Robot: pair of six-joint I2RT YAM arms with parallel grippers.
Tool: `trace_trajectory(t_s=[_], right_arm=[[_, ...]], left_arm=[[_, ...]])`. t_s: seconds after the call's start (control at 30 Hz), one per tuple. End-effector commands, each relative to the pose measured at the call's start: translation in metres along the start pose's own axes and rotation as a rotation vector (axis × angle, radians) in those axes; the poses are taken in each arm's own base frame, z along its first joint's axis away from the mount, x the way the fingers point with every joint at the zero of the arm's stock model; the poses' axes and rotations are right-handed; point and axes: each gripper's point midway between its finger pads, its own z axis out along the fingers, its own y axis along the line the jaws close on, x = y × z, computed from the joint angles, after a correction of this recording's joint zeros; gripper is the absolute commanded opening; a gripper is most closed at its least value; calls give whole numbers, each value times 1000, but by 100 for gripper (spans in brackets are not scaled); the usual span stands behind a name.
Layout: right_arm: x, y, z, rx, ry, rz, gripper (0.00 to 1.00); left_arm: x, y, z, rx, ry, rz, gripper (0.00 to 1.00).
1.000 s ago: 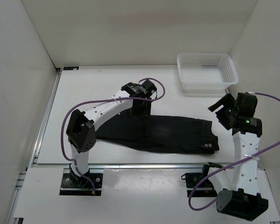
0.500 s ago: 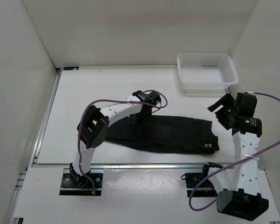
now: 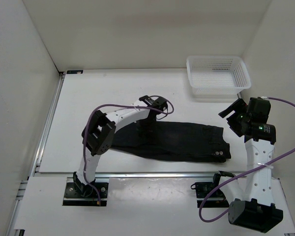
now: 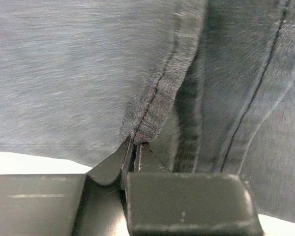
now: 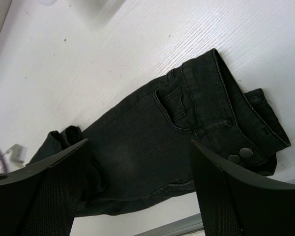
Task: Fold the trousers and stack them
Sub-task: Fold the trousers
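Black trousers (image 3: 187, 140) lying left-right, waistband (image 3: 221, 143) rightward.

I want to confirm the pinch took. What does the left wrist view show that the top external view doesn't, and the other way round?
Only the left wrist view: the left gripper shut on a raised ridge of the trousers, beside a stitched seam. Only the top external view: the whole garment laid out lengthwise, waistband buttons at the right end, the white basket at the far right, and the open right gripper clear of the cloth. Both: the left gripper on the trousers, over the white table.
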Motion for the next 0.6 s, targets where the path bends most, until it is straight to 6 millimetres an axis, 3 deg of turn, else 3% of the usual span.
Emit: trace_trajectory(t_s=[0.0,0.1,0.17,0.37,0.57], right_arm=[[-1,5,1,-26,-1,-24,84],[-1,5,1,-26,-1,-24,84],[-1,5,1,-26,-1,-24,84],[-1,5,-2,-31,-8,-25,84],[-1,5,-2,-31,-8,-25,84]], left_arm=[[-40,43,-75,37,-178,-90,10],[-53,64,-108,78,-245,-126,10],[-57,67,-124,114,-279,-134,10],[-63,65,-141,177,-299,-144,10],[-64,50,-160,246,-322,-128,10]])
